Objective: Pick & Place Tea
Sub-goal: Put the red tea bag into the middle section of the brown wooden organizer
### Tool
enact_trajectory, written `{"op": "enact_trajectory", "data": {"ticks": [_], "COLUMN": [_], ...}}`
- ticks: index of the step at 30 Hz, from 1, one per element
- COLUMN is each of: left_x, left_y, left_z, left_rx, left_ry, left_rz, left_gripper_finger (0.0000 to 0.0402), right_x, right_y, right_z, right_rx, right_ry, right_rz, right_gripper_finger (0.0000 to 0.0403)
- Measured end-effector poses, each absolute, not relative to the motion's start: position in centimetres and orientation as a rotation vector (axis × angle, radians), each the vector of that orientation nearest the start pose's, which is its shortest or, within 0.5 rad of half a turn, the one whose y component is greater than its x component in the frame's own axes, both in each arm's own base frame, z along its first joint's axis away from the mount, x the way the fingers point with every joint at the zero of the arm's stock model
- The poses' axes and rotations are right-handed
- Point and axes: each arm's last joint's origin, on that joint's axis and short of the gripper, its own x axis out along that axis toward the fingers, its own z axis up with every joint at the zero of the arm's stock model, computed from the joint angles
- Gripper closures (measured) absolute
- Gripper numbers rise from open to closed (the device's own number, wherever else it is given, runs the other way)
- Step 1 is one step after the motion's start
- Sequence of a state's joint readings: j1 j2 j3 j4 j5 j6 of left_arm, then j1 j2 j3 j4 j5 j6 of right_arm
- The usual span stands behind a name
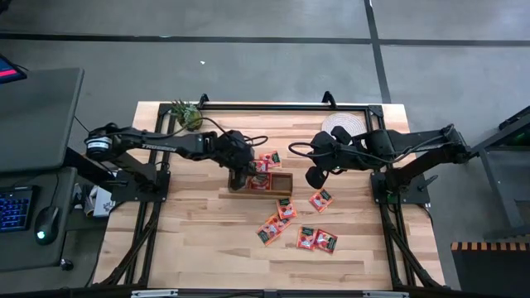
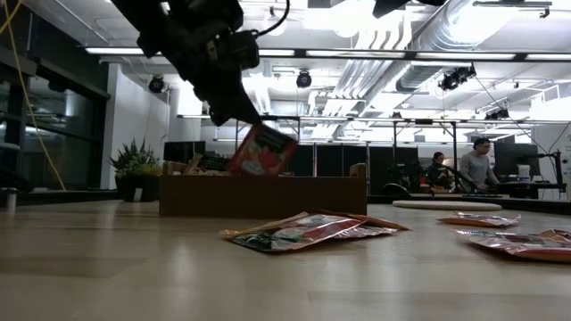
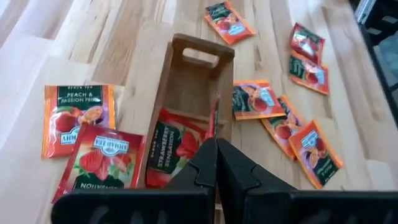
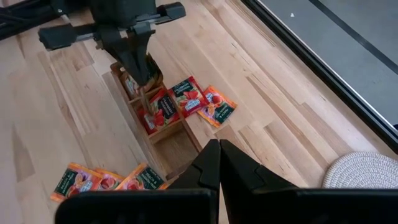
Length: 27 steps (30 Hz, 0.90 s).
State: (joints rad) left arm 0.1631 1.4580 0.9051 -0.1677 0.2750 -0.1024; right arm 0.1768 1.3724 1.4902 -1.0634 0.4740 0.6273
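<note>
One orange-red square tea sachet [image 2: 262, 151] is clamped in the left claw [image 3: 216, 144] above the long brown wooden box [image 3: 194, 81]; release is needed next. Right claw [image 4: 219, 149] is closed, empty.

We see a grey floor [image 1: 248, 66] crossed by dark seams around the pale wooden table [image 1: 199, 248]. A desk with a keyboard [image 1: 15, 207] and mouse [image 1: 45, 223] stands beside it. Beyond, ceiling ducts [image 2: 419, 36], strip lights [image 2: 321, 55], and what may be two seated people [image 2: 464, 165].
</note>
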Motion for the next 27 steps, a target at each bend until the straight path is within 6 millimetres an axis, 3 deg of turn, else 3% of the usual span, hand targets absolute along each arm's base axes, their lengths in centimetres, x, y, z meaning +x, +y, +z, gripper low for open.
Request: {"op": "enact_trajectory", "data": {"ticks": [11,27], "left_x": [30.9,31.3], "left_y": [4.4,4.7], "left_z": [21.9,19.5], "left_rx": [-0.267,-0.333], "left_ry": [0.671,0.783], "left_rz": [-0.029,0.105], "left_gripper_finger": [0.0401,0.0401], "right_x": [25.7,25.8], "right_y": [3.2,3.3], "right_z": [37.5,37.5], "right_rx": [0.280,0.284], "right_ry": [0.768,0.762], "right_rz": [-0.542,-0.541], "right_gripper_finger": [0.0403,0.0403]}}
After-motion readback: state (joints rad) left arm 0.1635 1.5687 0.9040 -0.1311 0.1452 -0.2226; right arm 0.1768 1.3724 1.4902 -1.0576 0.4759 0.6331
